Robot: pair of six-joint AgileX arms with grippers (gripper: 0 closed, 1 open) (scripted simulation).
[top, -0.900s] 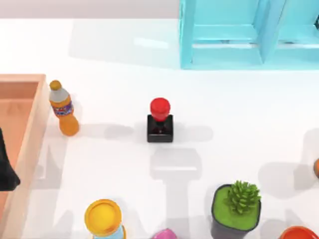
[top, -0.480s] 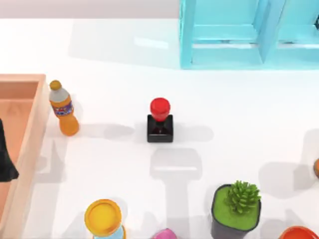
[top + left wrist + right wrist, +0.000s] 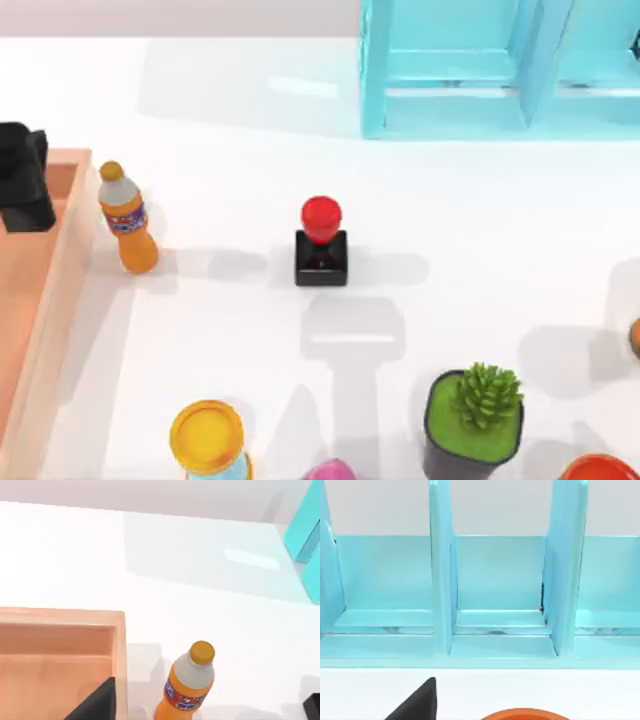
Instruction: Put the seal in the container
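The left gripper (image 3: pixel 25 180) sits at the upper left of the top view, over the far corner of the wooden tray (image 3: pixel 62 260); whether its fingers are apart or together cannot be told. The seal (image 3: pixel 321 245) stands upright on the white table (image 3: pixel 480 230) at frame centre, well apart from the gripper, with the orange bottle (image 3: pixel 127 220) between them, just beside the tray.

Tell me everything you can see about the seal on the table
The seal is a small stamp with a round, glossy red knob on top of a black square block base that looks like shiny plastic. It stands upright on the white table, near the middle of the top view, casting a soft shadow. Nothing touches it and no gripper holds it. The orange bottle stands apart at its left, beside the wooden container, and the blue shelf sits farther back at its right.
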